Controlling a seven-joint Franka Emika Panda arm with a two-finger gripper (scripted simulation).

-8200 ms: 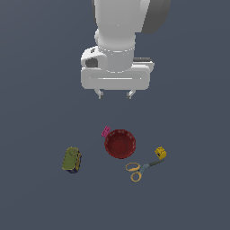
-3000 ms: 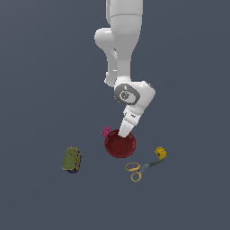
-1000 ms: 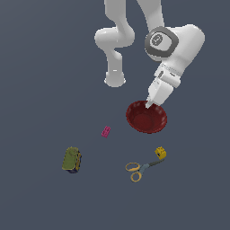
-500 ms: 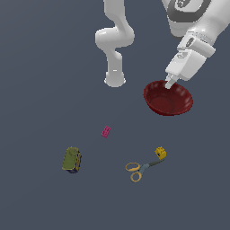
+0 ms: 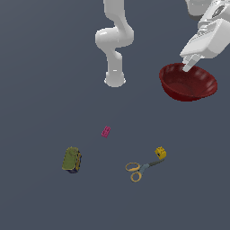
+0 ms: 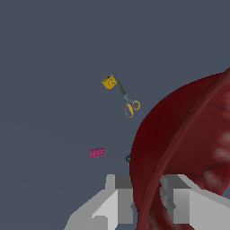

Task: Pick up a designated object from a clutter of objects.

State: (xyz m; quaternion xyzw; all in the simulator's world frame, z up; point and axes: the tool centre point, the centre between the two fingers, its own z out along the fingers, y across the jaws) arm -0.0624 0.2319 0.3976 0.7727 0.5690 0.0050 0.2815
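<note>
The dark red bowl [image 5: 188,83] hangs high above the floor at the exterior view's upper right, tilted. My gripper [image 5: 188,66] is shut on its rim. In the wrist view the bowl [image 6: 188,148] fills one side, its rim pinched between my two grey fingers [image 6: 120,197]. The rest of the clutter lies below: the pink block [image 5: 106,131], the olive-green can [image 5: 72,159], the yellow-handled scissors [image 5: 139,169] and the small yellow block [image 5: 160,152]. The wrist view also shows the pink block [image 6: 97,152], scissors [image 6: 129,104] and yellow block [image 6: 109,81].
The arm's white base [image 5: 115,80] stands at the back centre of the dark grey floor [image 5: 40,90]. The can lies at the exterior view's left, the scissors and yellow block toward its right.
The gripper has carried the bowl up off the floor and toward the exterior view's right, higher in each frame. The pink block, close beside the bowl earlier, lies exposed. Other objects have not moved.
</note>
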